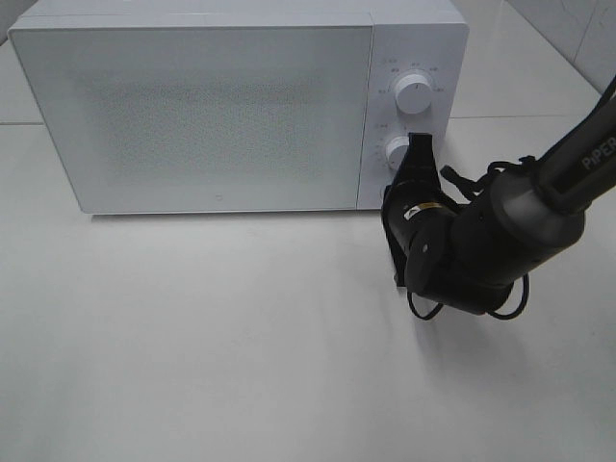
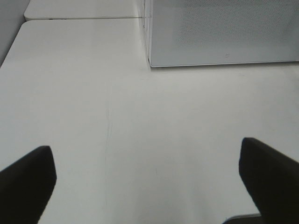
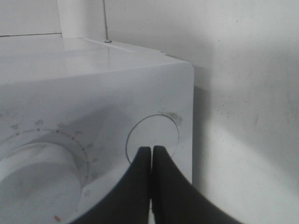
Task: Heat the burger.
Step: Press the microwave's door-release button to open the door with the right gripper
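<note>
Meeting tip to tip, right jaws hold nothing; tips sit at a flat round button (image 3: 153, 135) near the lower corner of the microwave (image 1: 212, 106) panel, beside a ticked dial (image 3: 37, 172). Microwave door shut. Left jaws spread wide, empty, above the counter (image 2: 140, 116) before the microwave. Burger: in no view; cannot tell where.

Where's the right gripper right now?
On the right of the exterior high view: the right gripper, shut, is at the control panel of the microwave, right beside its lower knob.
</note>
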